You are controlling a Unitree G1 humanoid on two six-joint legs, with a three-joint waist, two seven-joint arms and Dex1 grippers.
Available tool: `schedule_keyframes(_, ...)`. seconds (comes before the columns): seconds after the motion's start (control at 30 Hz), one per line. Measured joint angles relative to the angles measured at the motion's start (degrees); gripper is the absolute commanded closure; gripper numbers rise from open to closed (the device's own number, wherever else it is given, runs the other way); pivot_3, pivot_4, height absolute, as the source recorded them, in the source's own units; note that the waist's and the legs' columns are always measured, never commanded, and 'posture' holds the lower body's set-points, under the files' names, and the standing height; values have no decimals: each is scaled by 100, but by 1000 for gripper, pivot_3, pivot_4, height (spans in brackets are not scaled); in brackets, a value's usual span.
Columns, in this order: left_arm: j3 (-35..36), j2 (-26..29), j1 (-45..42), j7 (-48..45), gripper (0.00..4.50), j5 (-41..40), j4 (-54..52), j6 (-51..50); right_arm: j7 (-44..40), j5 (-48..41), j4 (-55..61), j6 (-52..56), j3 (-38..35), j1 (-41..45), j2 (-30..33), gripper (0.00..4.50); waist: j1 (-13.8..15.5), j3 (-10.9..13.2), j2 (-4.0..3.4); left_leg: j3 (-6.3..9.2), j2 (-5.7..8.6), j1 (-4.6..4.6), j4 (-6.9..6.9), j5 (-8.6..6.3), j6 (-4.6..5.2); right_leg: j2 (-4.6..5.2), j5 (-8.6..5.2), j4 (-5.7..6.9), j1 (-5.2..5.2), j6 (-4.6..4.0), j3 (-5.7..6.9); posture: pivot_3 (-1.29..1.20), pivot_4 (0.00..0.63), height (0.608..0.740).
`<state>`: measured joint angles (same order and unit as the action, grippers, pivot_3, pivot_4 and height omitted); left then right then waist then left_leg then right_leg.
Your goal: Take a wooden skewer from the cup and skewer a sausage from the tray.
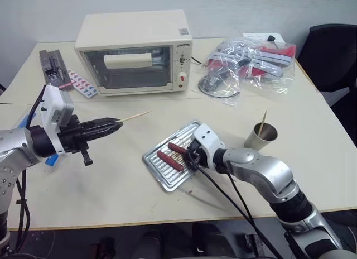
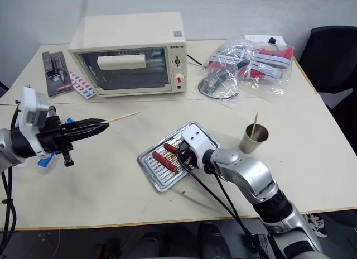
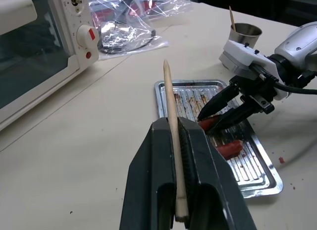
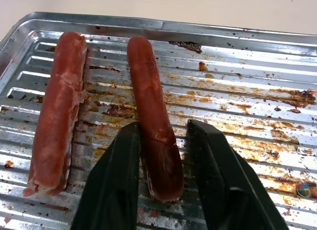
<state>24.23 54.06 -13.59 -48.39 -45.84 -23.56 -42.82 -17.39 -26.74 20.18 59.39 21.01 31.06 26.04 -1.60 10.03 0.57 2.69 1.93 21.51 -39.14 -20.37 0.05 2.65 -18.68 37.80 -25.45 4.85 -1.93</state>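
honestly the sausage looks soft and greasy, lying on the near tray, with the right gripper straddling one end, fingers narrowing against its sides; mid-body seems safer. left gripper pinches the stiff, light wooden skewer, and further right sits the cup.

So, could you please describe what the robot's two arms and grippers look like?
Both arms have silver-grey metal shells with black joint sections. Each wrist carries a white boxy housing, from which the left gripper and right gripper extend as pairs of tapering black fingers. The left fingers show ribbed inner pads. Black cables loop along both arms, and the left arm has a small blue part beneath it.
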Motion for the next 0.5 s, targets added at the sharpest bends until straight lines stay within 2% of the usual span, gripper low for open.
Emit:
schedule_keyframes(0.33,-102,0,-106,-158,4500,108,214,134,-351,-47,26,387,-328,90,-37,3389,2,0,0,0,2,0,-1,0,-1,1,0,2,0,0,-1,0,150,740)
schedule_keyframes(0.4,-192,20,-175,-278,4500,113,262,168,-655,-300,111,612,-575,304,176,3389,2,1,0,0,4,0,-1,0,0,1,0,1,-1,0,-1,0,150,740)
schedule_keyframes(0.5,-519,227,-434,-755,4500,141,488,234,-1845,-1053,330,989,-1100,1006,1291,3389,15,7,-9,7,5,2,0,-1,2,4,0,-6,1,0,4,0,150,740)
